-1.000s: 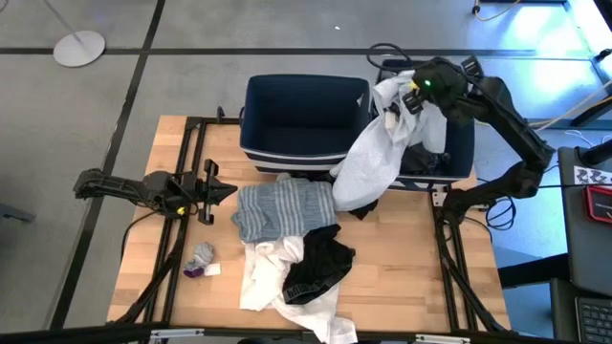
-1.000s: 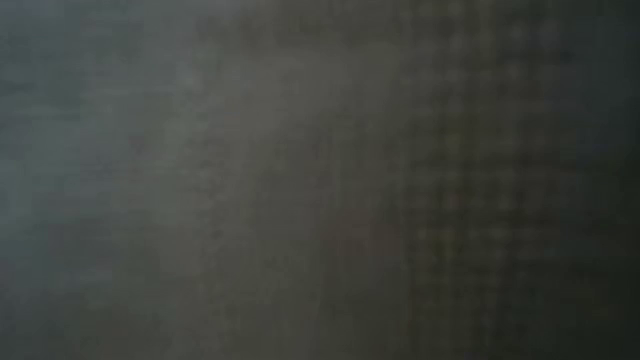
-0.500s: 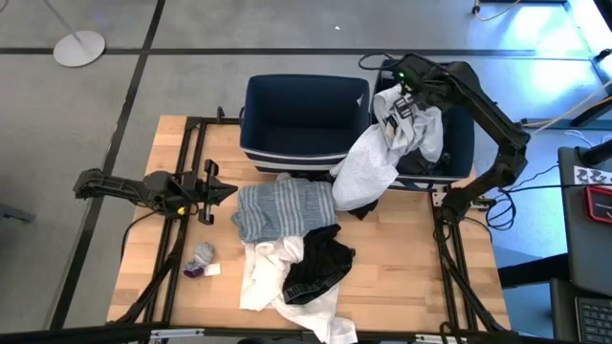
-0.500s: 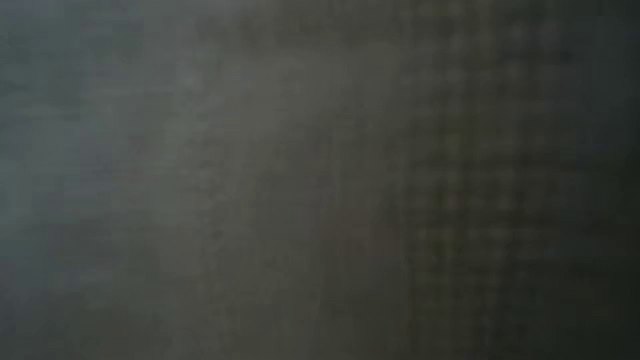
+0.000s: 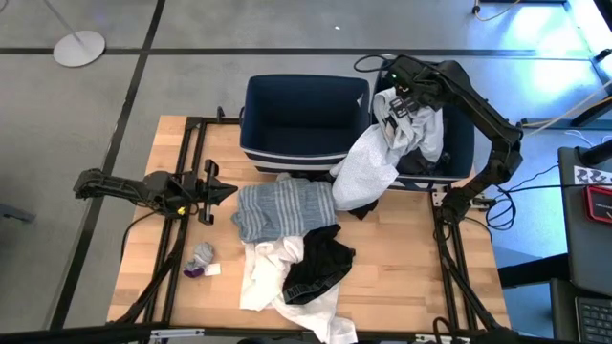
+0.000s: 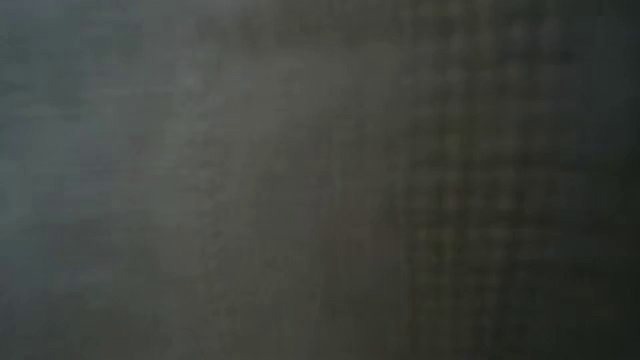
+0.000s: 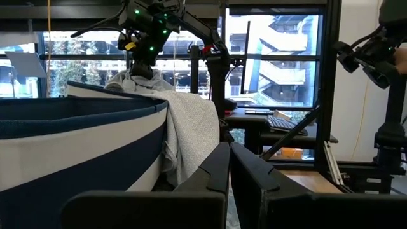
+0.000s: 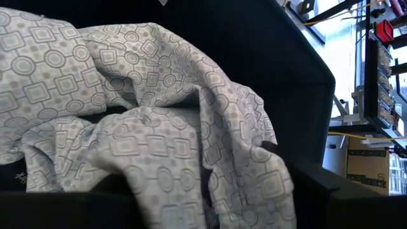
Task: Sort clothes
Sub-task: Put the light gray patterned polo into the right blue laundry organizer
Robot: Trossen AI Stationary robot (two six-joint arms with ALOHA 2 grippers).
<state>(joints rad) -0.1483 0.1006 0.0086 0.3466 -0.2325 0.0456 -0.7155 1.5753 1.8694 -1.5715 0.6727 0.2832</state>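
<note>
We saw the right gripper (image 5: 395, 96), upper right, move over the right bin (image 5: 463, 143) and start opening, the patterned white garment (image 5: 378, 162) dropping in but still draped over its rim.

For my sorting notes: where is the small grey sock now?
In the high view, the small grey sock lies on the wooden table's left part, beside the white garment, below the grey striped top.

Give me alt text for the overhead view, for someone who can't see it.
The right claw hovers over the right navy bin, where a white patterned garment drapes over the rim. The left claw rests beside a pile of clothes on the wooden table.
</note>
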